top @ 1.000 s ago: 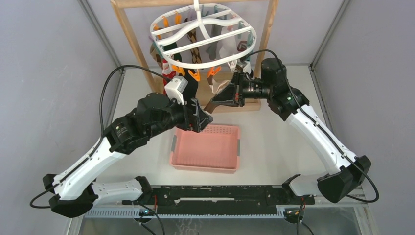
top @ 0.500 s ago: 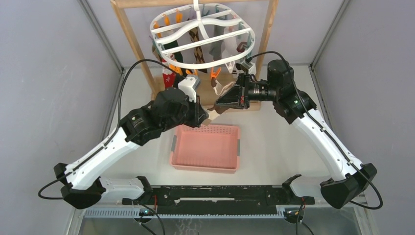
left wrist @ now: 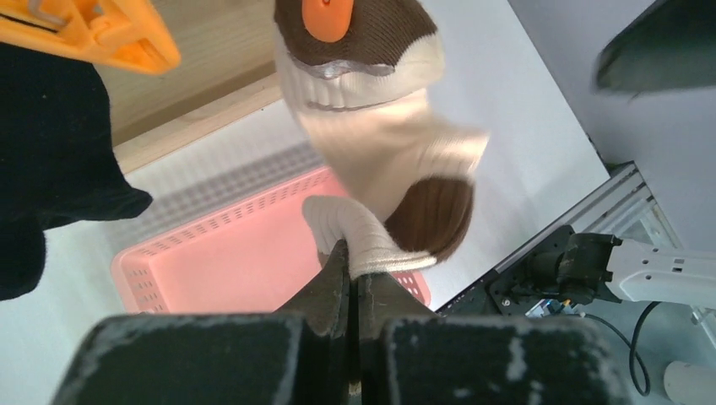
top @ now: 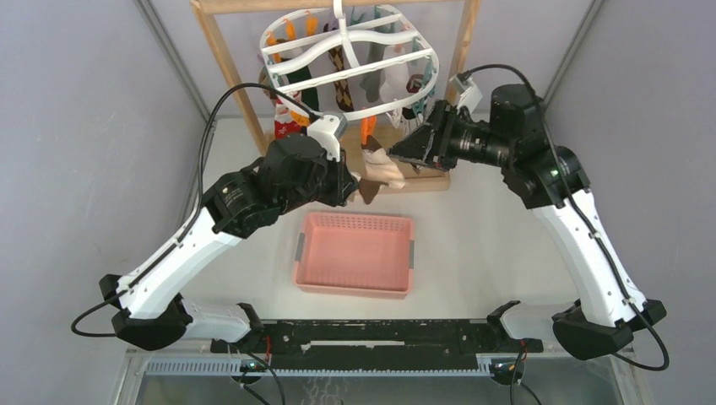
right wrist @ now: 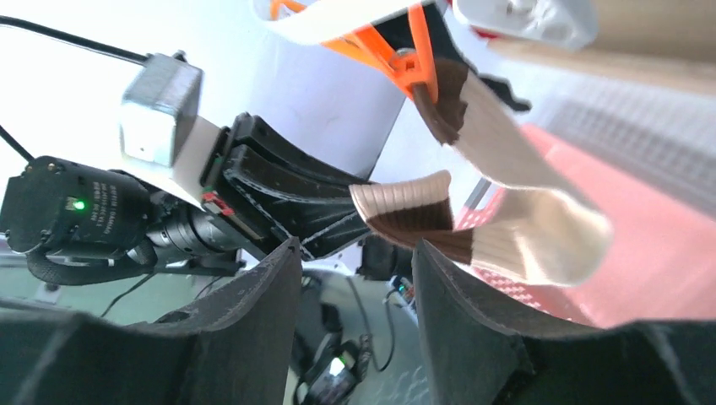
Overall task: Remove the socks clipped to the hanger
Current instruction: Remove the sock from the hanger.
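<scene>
Socks (top: 284, 126): hanging from hanger (top: 340, 35), upper centre of top view; none noted in pink basket (top: 355, 219). Beige-and-brown sock (left wrist: 380, 160) pinned at brown end by orange clip (left wrist: 325, 13), cuff clamped in left gripper (left wrist: 349, 261). Right gripper (right wrist: 355, 253) parted, empty, just beside. Removal barely begun.

I'm seeing the sock (left wrist: 380, 152) cream through the body and ribbed, with dark brown at the clipped end and another brown patch lower down. The clip (left wrist: 325, 13) on it is bright orange, and so is the next clip (left wrist: 84, 29). Beside it is a black sock (left wrist: 51, 152), plain. From above: hanger (top: 341, 32) white, a red sock (top: 285, 126) with pale flecks, frame (top: 226, 72) light wood. Basket (top: 355, 253) is salmon pink, dotted with small holes, grey at both ends. Desk (top: 490, 219) white, arms (top: 181, 261) white and black.
</scene>
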`<state>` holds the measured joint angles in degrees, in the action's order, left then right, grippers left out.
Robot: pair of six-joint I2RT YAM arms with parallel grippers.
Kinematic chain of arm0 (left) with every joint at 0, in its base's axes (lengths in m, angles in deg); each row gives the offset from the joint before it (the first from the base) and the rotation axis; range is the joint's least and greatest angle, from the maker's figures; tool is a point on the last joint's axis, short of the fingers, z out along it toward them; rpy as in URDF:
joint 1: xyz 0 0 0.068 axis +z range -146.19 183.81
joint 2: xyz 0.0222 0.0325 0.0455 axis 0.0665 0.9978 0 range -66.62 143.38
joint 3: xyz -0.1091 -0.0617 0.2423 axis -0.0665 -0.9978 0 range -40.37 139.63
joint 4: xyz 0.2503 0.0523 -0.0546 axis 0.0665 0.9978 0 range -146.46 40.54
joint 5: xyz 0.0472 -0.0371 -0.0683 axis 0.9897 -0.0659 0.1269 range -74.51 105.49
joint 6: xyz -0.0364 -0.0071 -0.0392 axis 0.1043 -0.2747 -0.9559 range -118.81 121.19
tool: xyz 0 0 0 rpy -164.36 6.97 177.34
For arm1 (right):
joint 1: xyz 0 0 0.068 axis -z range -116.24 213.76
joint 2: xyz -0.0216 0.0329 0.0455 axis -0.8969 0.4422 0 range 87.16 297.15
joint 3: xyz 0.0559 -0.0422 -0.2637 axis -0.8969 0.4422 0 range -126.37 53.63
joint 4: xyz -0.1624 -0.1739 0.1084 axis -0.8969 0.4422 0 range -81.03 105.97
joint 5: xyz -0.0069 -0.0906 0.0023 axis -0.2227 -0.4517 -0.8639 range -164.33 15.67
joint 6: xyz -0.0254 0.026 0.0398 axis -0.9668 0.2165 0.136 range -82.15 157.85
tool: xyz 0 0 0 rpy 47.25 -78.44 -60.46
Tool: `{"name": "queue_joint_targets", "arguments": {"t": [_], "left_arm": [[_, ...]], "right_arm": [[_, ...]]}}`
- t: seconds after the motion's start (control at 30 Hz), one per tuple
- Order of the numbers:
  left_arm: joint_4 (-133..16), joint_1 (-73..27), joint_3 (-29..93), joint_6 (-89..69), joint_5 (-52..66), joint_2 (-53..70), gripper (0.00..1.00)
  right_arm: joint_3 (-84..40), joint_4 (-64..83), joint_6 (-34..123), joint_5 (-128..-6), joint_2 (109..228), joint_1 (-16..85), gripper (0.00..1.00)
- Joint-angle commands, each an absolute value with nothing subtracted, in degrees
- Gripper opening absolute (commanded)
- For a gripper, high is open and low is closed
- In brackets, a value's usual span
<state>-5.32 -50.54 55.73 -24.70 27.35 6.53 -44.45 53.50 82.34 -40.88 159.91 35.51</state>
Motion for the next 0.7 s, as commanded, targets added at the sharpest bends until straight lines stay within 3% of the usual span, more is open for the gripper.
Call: {"name": "queue_joint_targets", "arguments": {"t": [0.0,0.23,0.67], "left_arm": [[-4.7,-50.7,58.9,-22.2,28.7,6.8,0.01],[-4.6,-50.5,59.4,-21.3,28.8,7.0,0.02],[-3.0,-49.4,61.4,-20.5,27.0,6.8,0.03]], "right_arm": [[-52.0,59.1,75.0,-52.3,159.6,34.5,0.58],[-61.5,61.4,69.8,-63.5,164.4,28.4,0.56],[-65.1,57.4,66.3,-64.8,171.6,26.8,0.57]]}}
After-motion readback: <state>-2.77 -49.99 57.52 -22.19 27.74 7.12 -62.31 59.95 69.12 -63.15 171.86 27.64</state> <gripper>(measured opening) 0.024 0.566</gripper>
